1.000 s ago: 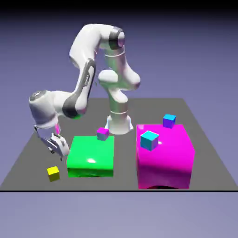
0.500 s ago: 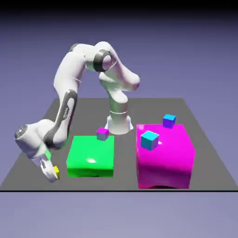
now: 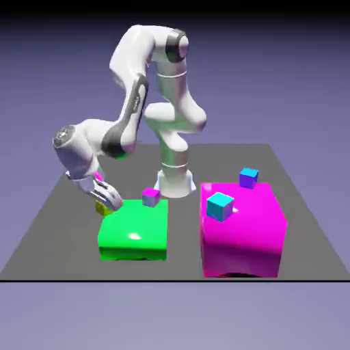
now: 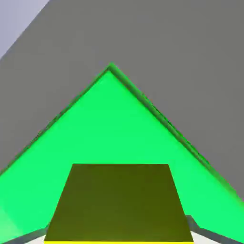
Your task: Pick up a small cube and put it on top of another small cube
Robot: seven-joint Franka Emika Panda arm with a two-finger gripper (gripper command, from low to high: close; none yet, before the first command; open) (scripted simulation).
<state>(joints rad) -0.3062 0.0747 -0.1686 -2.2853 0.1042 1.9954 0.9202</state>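
Note:
The small yellow cube (image 3: 102, 208) hangs in the air, with my gripper (image 3: 106, 204) shut on it, just over the back left corner of the big green block (image 3: 134, 231). In the hand view the yellow cube (image 4: 119, 204) fills the bottom between the fingers and hides most of them. The green block's top (image 4: 110, 128) lies below it, one corner pointing away. A tiny magenta cube (image 3: 151, 197) rests on the green block's far edge, a short way to the exterior view's right of my gripper.
A big magenta block (image 3: 243, 232) stands at the exterior view's right with a cyan cube (image 3: 220, 206) on its top. A second, blue-topped cube (image 3: 248, 178) sits at its back edge. The grey table (image 3: 55, 232) surrounds both blocks.
My gripper came down to the yellow cube at the table's front left and shut on it. It then rose with the cube toward the green block's back left corner.

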